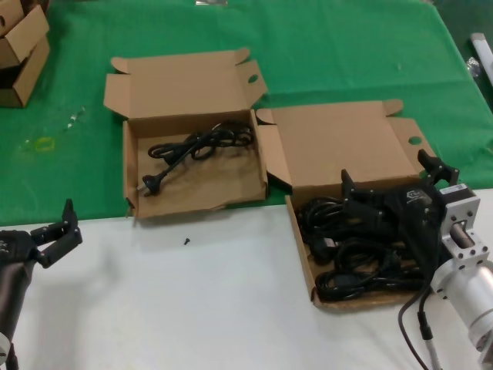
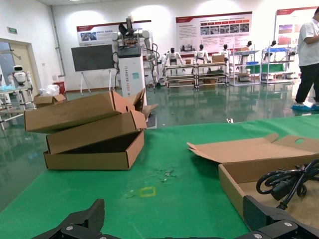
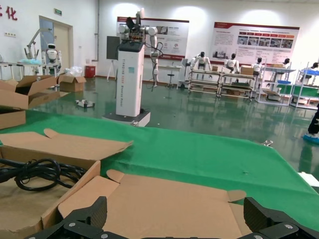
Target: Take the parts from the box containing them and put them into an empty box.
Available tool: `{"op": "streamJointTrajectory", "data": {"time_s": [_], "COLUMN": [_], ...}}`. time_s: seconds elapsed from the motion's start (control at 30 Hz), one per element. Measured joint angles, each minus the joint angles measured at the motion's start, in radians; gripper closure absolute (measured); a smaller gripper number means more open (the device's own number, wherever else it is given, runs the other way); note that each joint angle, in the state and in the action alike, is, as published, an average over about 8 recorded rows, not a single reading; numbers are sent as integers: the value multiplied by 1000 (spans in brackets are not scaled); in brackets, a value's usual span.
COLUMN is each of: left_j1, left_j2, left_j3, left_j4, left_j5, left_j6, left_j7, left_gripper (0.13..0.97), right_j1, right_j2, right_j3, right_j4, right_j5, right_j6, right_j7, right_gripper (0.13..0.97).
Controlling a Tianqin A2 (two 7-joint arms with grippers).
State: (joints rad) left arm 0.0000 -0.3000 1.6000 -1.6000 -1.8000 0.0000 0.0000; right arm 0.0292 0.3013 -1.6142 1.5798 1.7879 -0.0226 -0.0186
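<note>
Source box: the box containing them (image 1: 304, 254) sits at 4 o'clock in the head view, lid laid back toward 12, front wall straight; it holds a heap of black power cords (image 1: 362, 262).
Destination box: the empty box (image 1: 132, 173) lies at about 11 o'clock from the source, front wall sagging; one cord (image 1: 202, 145) already lies inside, so the name no longer fits exactly.
Right end effector: the right end effector (image 1: 389, 193) hangs over the far half of the source box, fingers spread wide, holding nothing.
Left end effector: the left end effector (image 1: 58, 231) waits at 8 o'clock over the white counter (image 1: 192, 308), also spread and unloaded.
Key relation: the cord heap lies directly beneath and toward 6 o'clock from the right end effector; the heap's long axis runs roughly 9 to 3 along the box.
Nearer arm: right, clearly; the left is well apart from both cords.
Judged next need: a straight descent onto a bundle.
</note>
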Motion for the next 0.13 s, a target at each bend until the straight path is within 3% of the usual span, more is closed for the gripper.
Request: {"op": "streamJointTrajectory", "data": {"time_s": [0.13], "left_j1": [0], "left_j2": [0], "left_j3": [0], "left_j4": [0], "left_j5": [0], "left_j6": [0], "left_j7": [0], "left_gripper": [132], "right_j1": [0], "right_j2": [0], "right_j3": [0], "right_j4": [0], "right_j5": [0], "right_j6": [0], "right_j7": [0], "right_gripper": [129]}}
